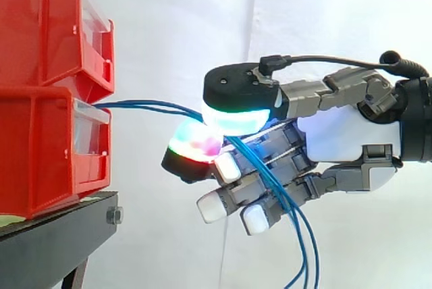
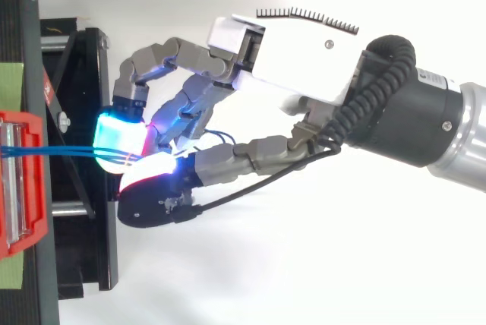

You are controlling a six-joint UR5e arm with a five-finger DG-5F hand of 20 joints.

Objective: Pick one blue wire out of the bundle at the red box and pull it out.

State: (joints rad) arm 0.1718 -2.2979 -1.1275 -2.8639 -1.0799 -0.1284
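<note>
Thin blue wires (image 1: 142, 105) run out of the lower red bin (image 1: 47, 147) and stretch right to my hand (image 1: 337, 130). The thumb pad (image 1: 233, 117) glowing green and a finger pad (image 1: 196, 142) glowing red and green are pressed together on the wires. Past the pinch the wires (image 1: 297, 235) droop across the other fingers and hang down. From above, the wires (image 2: 53, 150) leave the red bin (image 2: 23, 181) and pass between the cyan pad (image 2: 118, 139) and the red pad (image 2: 152, 169) of the hand (image 2: 304, 59). How many wires sit inside the pinch I cannot tell.
A second red bin (image 1: 54, 25) is stacked on the lower one. Both rest on a black stand (image 1: 61, 235), whose frame (image 2: 83, 188) lies under the fingertips in the top view. A white curtain (image 1: 270, 12) hangs behind.
</note>
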